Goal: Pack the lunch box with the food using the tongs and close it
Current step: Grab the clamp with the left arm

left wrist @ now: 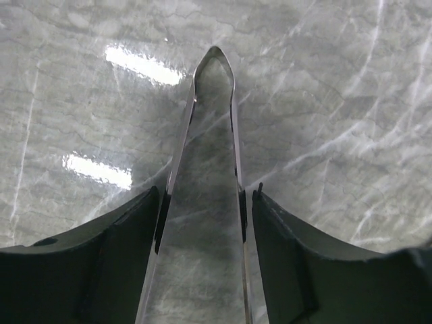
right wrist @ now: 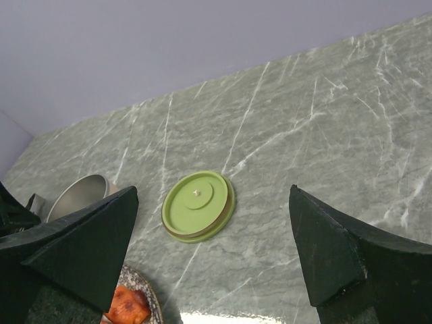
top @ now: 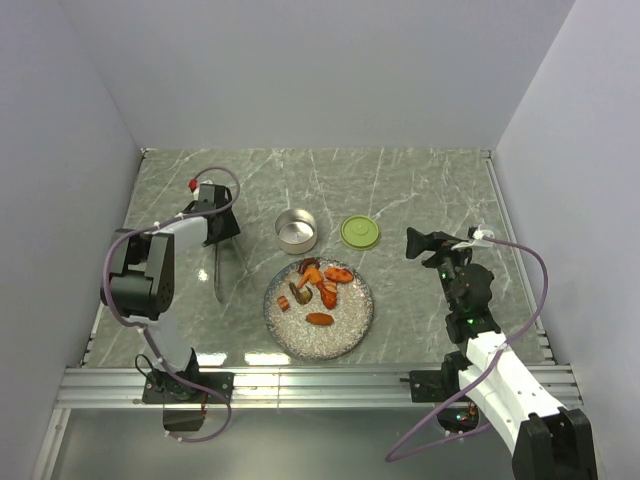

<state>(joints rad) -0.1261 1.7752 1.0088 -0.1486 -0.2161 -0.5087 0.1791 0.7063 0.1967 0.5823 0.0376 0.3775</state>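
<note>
The tongs (left wrist: 181, 148) run between my left gripper's (left wrist: 206, 196) fingers, joined end pointing away, and both fingers hug the outer sides of the two arms. From above, the left gripper (top: 222, 238) sits over the tongs (top: 218, 275) at the left of the table. The steel lunch box (top: 296, 230) stands without its lid behind the plate, with its green lid (top: 360, 232) flat on the table to its right. Orange and dark food (top: 320, 285) lies on the speckled plate (top: 340, 340). My right gripper (top: 415, 243) hovers open, facing the lid (right wrist: 198, 205), with the lunch box (right wrist: 81, 196) and food (right wrist: 127, 307) at its left.
Grey walls close in the marble table on the left, back and right. A metal rail (top: 320, 380) runs along the near edge between the arm bases.
</note>
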